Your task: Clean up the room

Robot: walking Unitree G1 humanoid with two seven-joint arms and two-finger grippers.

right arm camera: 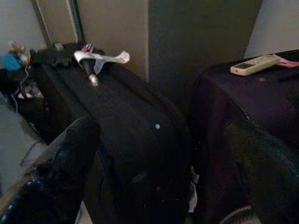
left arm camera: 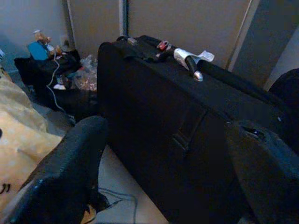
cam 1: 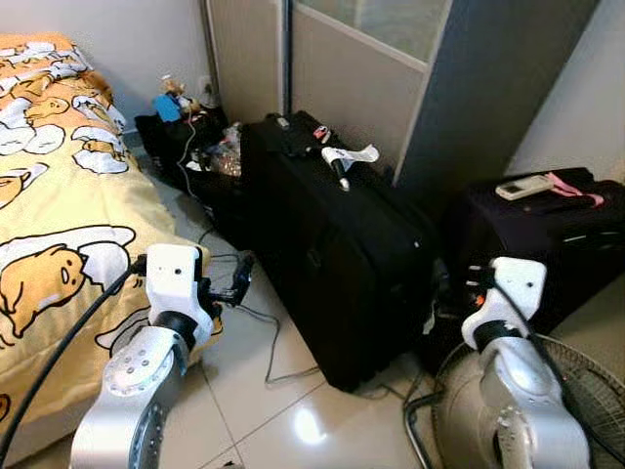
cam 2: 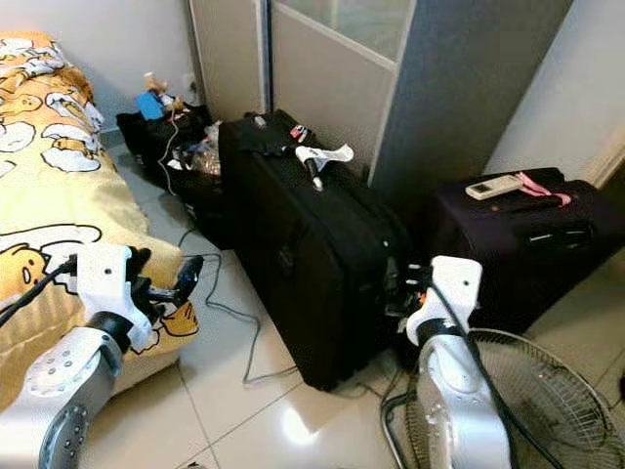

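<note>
Black suitcase (cam 1: 332, 244) stands on edge, length running toward the wall; both pincers (left arm camera: 163, 186) (right arm camera: 159, 186) apart.

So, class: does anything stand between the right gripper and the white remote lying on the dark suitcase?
Nothing visible does. The right gripper, fingers apart, faces the big black suitcase, which stands beside the line to the remote atop the dark suitcase.

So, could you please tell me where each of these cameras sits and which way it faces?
Left eye and right eye views: on the head, looking forward and down at the big black suitcase, bed and fan; both silver arms show.
Left wrist view: along the open left gripper toward that suitcase.
Right wrist view: along the open right gripper toward both suitcases; the remote lies on the smaller suitcase.
</note>
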